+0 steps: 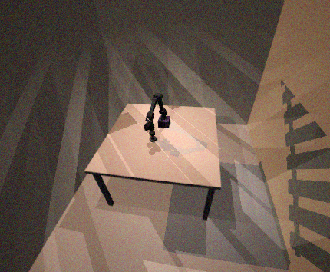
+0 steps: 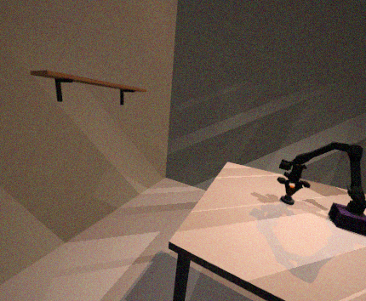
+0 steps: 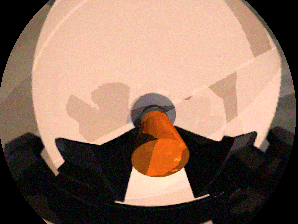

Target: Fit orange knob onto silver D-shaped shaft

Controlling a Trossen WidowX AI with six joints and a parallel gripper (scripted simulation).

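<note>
The orange knob (image 2: pixel 292 186) (image 3: pixel 161 156) is between the fingers of my gripper (image 2: pixel 290 192) (image 3: pixel 156 129), which is shut on it. In the wrist view the knob's round top faces the camera and its far end is in line with the middle of the pedestal. The round grey pedestal (image 1: pixel 153 139) (image 2: pixel 287 200) (image 3: pixel 153 99) stands on the table directly below the fingers. The silver shaft is hidden by the knob and fingers. The knob's hole and its flat side are hidden, and I cannot tell how far down the knob sits.
The arm's purple base block (image 1: pixel 163 122) (image 2: pixel 349 218) stands on the table (image 1: pixel 137 161) (image 2: pixel 220 238) beside the pedestal. Shadows of the arm fall over the table top. A wooden wall shelf (image 2: pixel 88 81) is far from the arm.
</note>
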